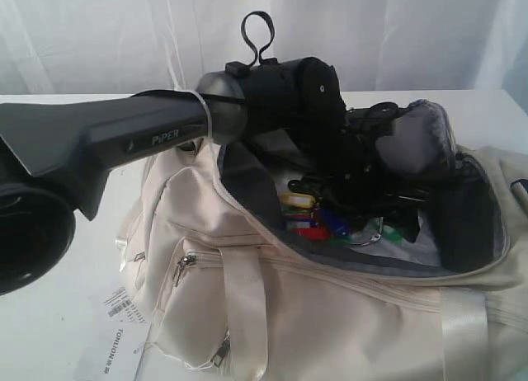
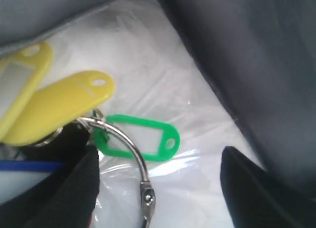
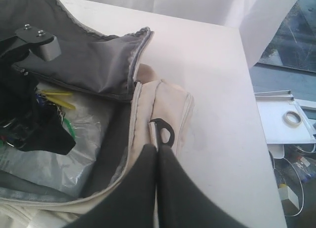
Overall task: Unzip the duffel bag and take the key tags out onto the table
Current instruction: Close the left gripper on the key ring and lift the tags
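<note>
The cream duffel bag [image 1: 272, 307] lies unzipped on the white table [image 1: 58, 315], its grey lining showing. The key tags [image 1: 309, 216] rest inside on clear plastic. My left gripper [image 1: 359, 191] reaches down into the bag. In the left wrist view it [image 2: 160, 188] is open, with the metal ring [image 2: 136, 156] between its fingers, a green tag [image 2: 143, 136] just beyond and yellow tags [image 2: 59, 104] to one side. My right gripper [image 3: 157, 151] is shut on the black zipper pull [image 3: 166, 133] at the bag's end, on the rim [image 3: 163, 102].
A white barcode paper label [image 1: 124, 311] lies on the table by the bag's front left corner. The table's edge [image 3: 247, 90] runs close past the bag's end; beyond it is a lower shelf with a tape roll [image 3: 292, 118]. White curtains hang behind.
</note>
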